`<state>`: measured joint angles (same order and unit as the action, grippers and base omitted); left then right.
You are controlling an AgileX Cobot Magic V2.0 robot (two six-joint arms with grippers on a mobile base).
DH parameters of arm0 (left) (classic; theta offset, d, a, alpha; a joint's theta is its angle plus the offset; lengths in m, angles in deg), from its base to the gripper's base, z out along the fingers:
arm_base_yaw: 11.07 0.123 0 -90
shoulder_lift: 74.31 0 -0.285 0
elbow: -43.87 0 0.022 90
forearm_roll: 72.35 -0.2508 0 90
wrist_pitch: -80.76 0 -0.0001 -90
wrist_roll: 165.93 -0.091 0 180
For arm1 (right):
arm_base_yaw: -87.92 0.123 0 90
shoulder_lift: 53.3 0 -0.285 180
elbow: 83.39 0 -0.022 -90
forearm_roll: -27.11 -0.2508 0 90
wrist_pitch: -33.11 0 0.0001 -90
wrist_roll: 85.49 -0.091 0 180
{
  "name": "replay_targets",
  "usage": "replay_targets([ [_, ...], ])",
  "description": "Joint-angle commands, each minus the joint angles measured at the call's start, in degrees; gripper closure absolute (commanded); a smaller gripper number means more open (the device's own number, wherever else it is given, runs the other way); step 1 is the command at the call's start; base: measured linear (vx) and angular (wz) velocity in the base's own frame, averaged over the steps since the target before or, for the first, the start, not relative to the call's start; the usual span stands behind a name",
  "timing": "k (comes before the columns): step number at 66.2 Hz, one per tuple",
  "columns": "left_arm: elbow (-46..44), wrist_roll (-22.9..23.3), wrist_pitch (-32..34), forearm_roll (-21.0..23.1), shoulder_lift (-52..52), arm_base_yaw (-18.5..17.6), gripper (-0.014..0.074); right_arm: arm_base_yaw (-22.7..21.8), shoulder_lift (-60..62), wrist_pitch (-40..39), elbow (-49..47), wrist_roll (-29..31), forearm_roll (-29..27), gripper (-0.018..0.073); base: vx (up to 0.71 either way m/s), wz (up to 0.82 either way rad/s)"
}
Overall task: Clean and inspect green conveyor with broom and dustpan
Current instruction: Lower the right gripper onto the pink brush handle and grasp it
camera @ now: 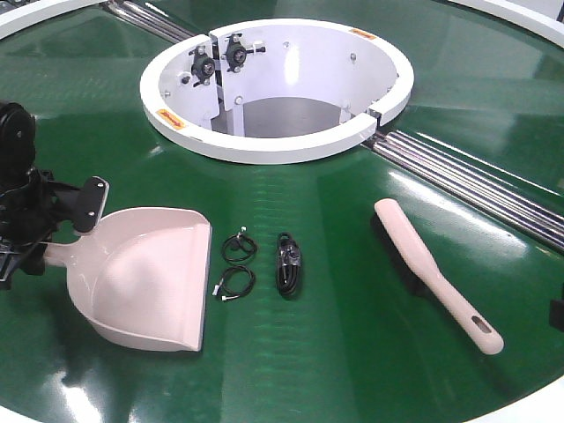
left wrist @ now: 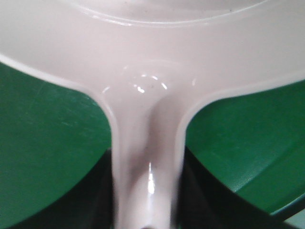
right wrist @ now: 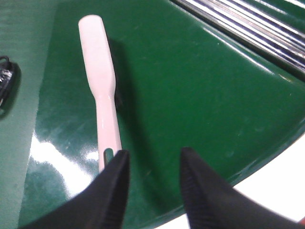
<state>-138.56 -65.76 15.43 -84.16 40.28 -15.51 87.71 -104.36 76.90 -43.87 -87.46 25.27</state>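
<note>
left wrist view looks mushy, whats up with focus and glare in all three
front-facing view: sharp, glare streaks the green conveyor lower left; left wrist view: dustpan too close, soft, small highlights; right wrist view: right end effector blurred in foreground, white glare patch beside the broom.

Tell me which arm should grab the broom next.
Right. The right gripper hangs open high up and off to the right of the broom, which lies on the right side of the green conveyor. The left gripper is busy, straddling the handle of the dustpan.
</note>
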Motion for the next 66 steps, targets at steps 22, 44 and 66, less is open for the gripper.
replay_targets([
  [22,-1.52,-1.25,-1.47,-0.34,-2.35,-0.37,0.0596,6.8,-16.19,2.4,-13.64,6.25,-3.58,0.0027,0.0,0.0],
  [44,-1.52,-1.25,-1.47,-0.34,-2.35,-0.37,0.0596,8.41,-36.6,15.19,-27.3,6.49,-3.33,0.0027,0.0,0.0],
  [66,-1.52,-1.25,-1.47,-0.34,-2.35,-0.37,0.0596,8.47,-49.51,17.36,-33.69,6.65,-1.55,0.003,0.0,0.0],
])
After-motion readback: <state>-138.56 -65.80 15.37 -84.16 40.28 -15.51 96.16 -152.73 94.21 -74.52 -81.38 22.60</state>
